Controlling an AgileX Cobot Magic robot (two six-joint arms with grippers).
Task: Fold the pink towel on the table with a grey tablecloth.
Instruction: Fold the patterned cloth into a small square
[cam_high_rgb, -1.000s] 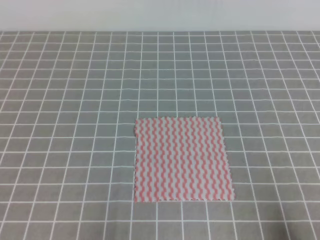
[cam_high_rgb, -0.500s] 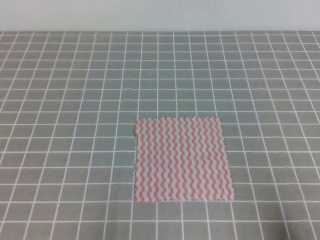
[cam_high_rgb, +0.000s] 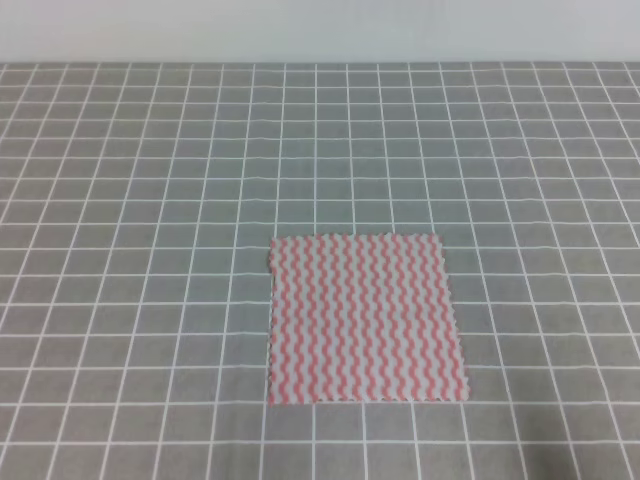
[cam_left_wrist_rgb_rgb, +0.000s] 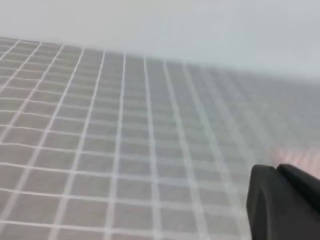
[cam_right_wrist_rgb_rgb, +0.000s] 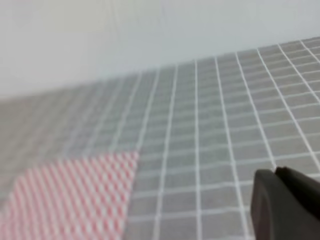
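The pink towel (cam_high_rgb: 367, 318) lies flat and fully spread on the desk with the grey tablecloth (cam_high_rgb: 150, 200), a little to the right of the middle and close to the near edge in the exterior high view. It is nearly square, so it has no clear long axis; its edges run almost along the white grid lines. No fold has been made yet, so I judge the task is at its very beginning.

No arm appears in the exterior high view. In each wrist view only a dark corner of the end effector shows: the left end effector (cam_left_wrist_rgb_rgb: 282, 200) and the right end effector (cam_right_wrist_rgb_rgb: 282, 202). I cannot tell whether either one is spread or pressed together, and neither is holding anything that I can see.

From the right wrist camera the pink towel (cam_right_wrist_rgb_rgb: 70, 195) lies ahead and to the left, large and well visible. From the left wrist camera only a faint pink blur (cam_left_wrist_rgb_rgb: 300, 159) shows at the far right, just above the end effector. So the towel lies between the two arms, and the right arm seems better placed to reach it, probably at a near corner or edge.
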